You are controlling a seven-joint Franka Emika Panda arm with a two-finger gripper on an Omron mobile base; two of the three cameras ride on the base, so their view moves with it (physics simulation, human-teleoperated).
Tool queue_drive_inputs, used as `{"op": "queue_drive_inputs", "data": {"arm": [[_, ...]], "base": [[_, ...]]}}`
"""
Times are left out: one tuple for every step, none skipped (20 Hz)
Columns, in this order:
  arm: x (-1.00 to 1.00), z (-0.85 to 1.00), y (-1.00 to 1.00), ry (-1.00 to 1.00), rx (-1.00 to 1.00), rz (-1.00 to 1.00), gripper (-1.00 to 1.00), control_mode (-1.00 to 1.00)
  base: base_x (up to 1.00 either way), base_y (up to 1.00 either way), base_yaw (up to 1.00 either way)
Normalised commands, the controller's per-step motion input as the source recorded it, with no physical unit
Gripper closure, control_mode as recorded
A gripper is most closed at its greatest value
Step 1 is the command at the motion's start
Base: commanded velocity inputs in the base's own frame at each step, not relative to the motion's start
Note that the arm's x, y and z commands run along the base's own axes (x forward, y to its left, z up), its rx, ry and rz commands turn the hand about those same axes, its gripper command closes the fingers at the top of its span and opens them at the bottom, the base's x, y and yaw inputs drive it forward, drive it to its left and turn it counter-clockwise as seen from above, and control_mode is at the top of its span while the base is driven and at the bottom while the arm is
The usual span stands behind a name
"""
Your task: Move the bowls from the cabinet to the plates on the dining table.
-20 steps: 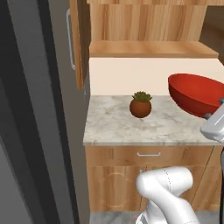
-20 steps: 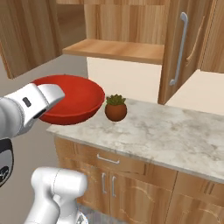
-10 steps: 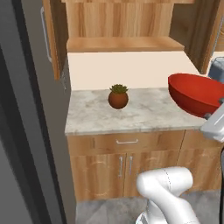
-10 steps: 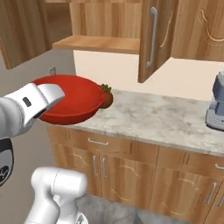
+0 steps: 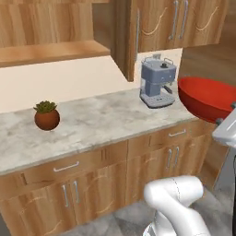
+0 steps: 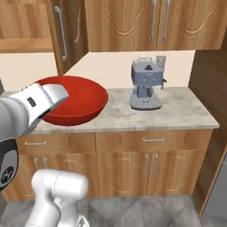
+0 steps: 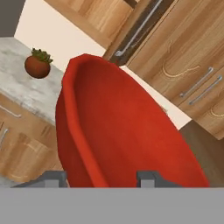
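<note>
A plain glossy red bowl (image 5: 205,97) hangs in the air to the right of the counter, tilted, with my gripper (image 7: 103,179) shut on its near rim. In the hand view the bowl (image 7: 127,131) spreads between the two dark fingertips (image 7: 54,178). From the right base view the bowl (image 6: 77,99) sits in front of the counter edge, partly behind my white hand. The cabinet (image 5: 46,50) stands open, its door (image 5: 125,39) swung out and its wooden shelf bare where I see it. The plates and the dining table are out of view.
A grey coffee machine (image 5: 157,80) stands at the right end of the marble counter (image 5: 92,124). A terracotta plant pot (image 5: 46,116) sits at the left. Closed wall cabinets (image 6: 155,22) hang above. The counter ends at the right, beside a dark wooden wall (image 6: 213,88).
The whole view has swung to the right with the base: the plant pot slid left and the coffee machine came into sight. The red bowl stays in the gripper.
</note>
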Motion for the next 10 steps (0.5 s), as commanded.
{"op": "queue_drive_inputs", "data": {"arm": [[0.0, 0.0, 0.0, 0.0, 0.0, 0.0, 1.0, 1.0], [0.0, 0.0, 0.0, 0.0, 0.0, 0.0, 1.0, 1.0], [0.0, 0.0, 0.0, 0.0, 0.0, 0.0, 1.0, 1.0], [0.0, 0.0, 0.0, 0.0, 0.0, 0.0, 1.0, 1.0], [0.0, 0.0, 0.0, 0.0, 0.0, 0.0, 1.0, 1.0], [0.0, 0.0, 0.0, 0.0, 0.0, 0.0, 1.0, 1.0], [0.0, 0.0, 0.0, 0.0, 0.0, 0.0, 1.0, 1.0], [0.0, 0.0, 0.0, 0.0, 0.0, 0.0, 1.0, 1.0], [0.0, 0.0, 0.0, 0.0, 0.0, 0.0, 1.0, 1.0], [0.0, 0.0, 0.0, 0.0, 0.0, 0.0, 1.0, 1.0]], "base": [[0.17, -0.82, -0.56], [0.29, -0.79, -0.55], [0.31, -0.79, -0.56], [0.29, -0.82, -0.57], [0.25, -0.81, -0.57], [0.19, -0.81, -0.58], [0.17, -0.78, -0.58], [0.14, -0.76, -0.57], [0.11, -0.73, -0.57], [0.11, -0.71, -0.56]]}}
